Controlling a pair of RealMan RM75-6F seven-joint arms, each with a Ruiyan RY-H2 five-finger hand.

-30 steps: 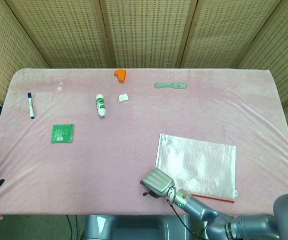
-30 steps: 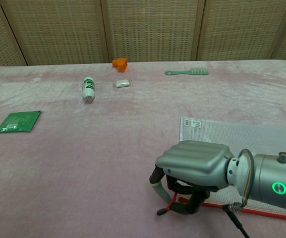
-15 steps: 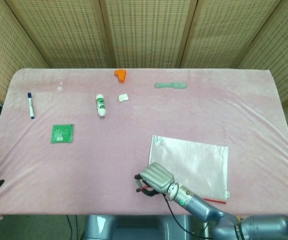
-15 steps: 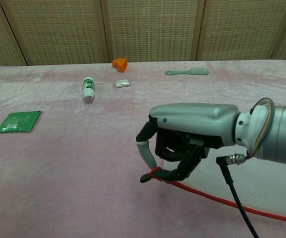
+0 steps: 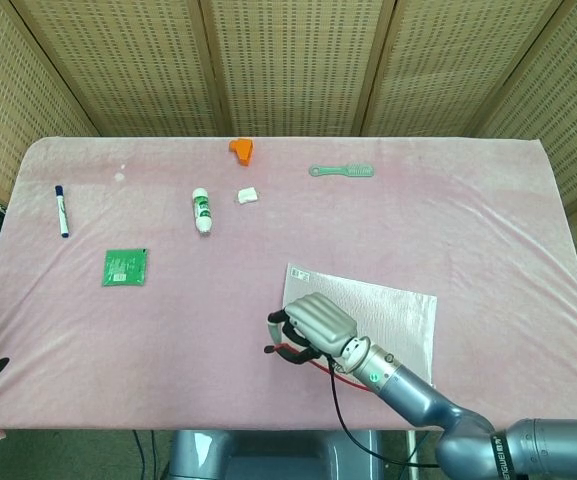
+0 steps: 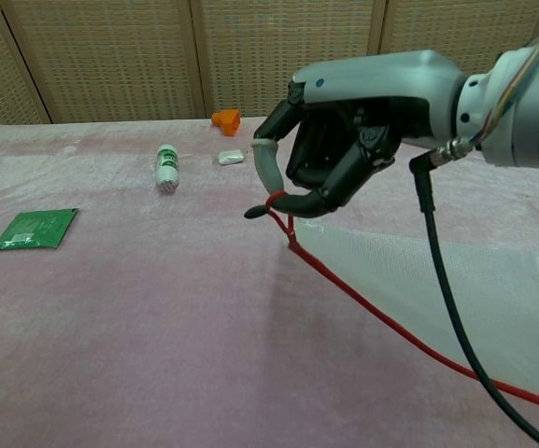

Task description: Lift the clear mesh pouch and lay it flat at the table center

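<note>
Pouch corner pinched, raised off the cloth.
My right hand (image 6: 344,140) curls its fingers (image 6: 267,166) around the clear mesh pouch (image 6: 437,289), red-edged corner high, the rest sloping down.

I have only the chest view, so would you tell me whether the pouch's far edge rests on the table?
Observer: Yes. In the head view the mesh pouch's far edge, white label included, appears to lie on the table, while the right hand pinches the raised red corner.
Operator: Where does the pouch sit?
Observer: Right of centre, in the near half.
Operator: The hand hides the comb from me.
Observer: The comb lies near the far edge, apart from the pouch.
</note>
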